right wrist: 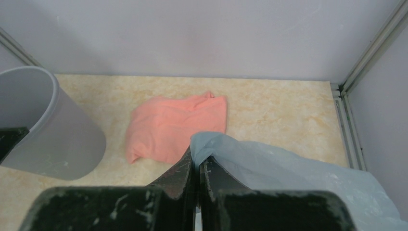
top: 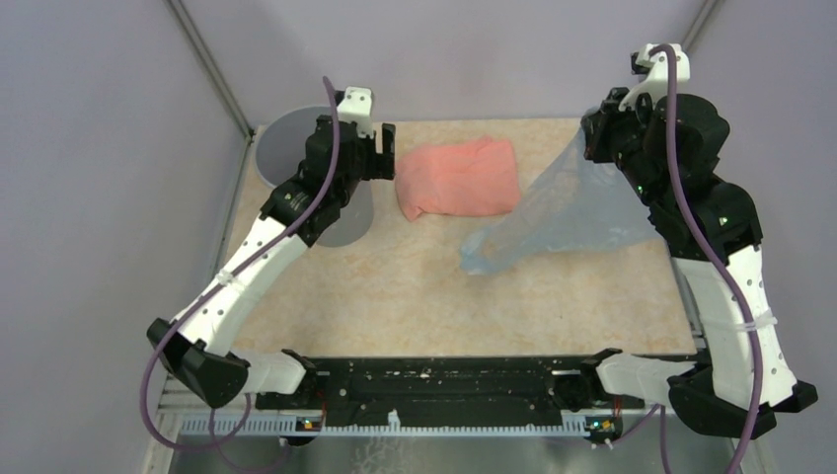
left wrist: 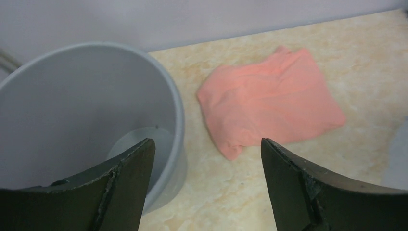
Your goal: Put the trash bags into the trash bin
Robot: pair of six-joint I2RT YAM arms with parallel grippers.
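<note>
"At the far right corner of the worktop, what has your pincer got?"

"My right gripper is pinched tight on an upper edge of the trash bag, with the thin blue film caught between the closed fingers. The bag hangs from that pinch and trails toward the middle, and its low end seems to rest on the surface near the pink cloth."

"Why hold it by an edge?"

"The film looks limp and crinkly. Lifted from one edge it hangs as a long tail, which I judge easier to feed into a narrow opening than a heap would be."

"And the bin?"

"The trash bin stands upright at the far left corner, well apart from the bag, with the cloth between them. I can see nothing inside it. My left gripper hovers just beside its rim, spread wide and holding nothing. I'd say it's placed there to steady the bin or catch the bag's loose end."
</note>
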